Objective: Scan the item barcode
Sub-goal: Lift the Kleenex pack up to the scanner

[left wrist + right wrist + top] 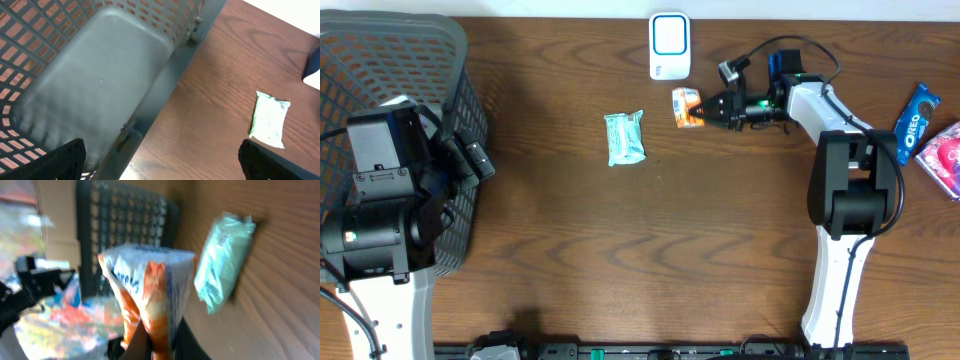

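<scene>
The right end effector (708, 108) is pinching one end of an orange and white snack packet (687, 107), with its fingers pressed tight on it. The packet sits just in front of the white scanner (669, 45), a little to the arm's side of it. The packet's long side points roughly at the scanner, so I think only a small push or turn is needed. The right arm is much nearer the scanner. The left end effector (170, 167) is spread wide over the grey basket (100, 90), well away from the scanner. No barcode shows anywhere. The right wrist view is blurry, so I cannot tell which face of the packet has it
</scene>
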Tool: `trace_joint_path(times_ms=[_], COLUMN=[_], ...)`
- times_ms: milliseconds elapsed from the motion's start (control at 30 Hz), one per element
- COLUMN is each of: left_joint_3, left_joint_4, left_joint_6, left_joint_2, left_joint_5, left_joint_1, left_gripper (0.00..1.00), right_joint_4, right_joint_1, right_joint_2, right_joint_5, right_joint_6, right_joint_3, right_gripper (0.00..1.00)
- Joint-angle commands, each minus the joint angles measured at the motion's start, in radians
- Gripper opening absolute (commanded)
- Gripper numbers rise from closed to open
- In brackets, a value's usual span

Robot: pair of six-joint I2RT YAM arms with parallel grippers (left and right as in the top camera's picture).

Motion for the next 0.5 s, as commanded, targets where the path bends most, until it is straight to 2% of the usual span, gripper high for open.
trace_joint_path(times_ms=[0,300,467], left_joint_3=[0.019,0.019,0.019], left_joint_4=[-0.003,-0.003,-0.003], left_joint_6=[-0.005,-0.005,-0.005], left_joint_2=[0.001,0.001,0.001], left_joint_5=[-0.009,-0.009,-0.009], left_joint_1=[0.004,0.004,0.004], left_gripper=[0.98,0.98,0.98], right_joint_4=[0.138,0.904,1.144], right_joint_1=[0.024,0.058,0.075], right_joint_2=[0.008,0.008,0.008], right_joint_5=[-0.113,-0.112,-0.045], right_joint_6=[0.219,0.899,1.126], right_joint_3=[0.005,0.005,0.005], right_gripper=[0.01,0.01,0.01])
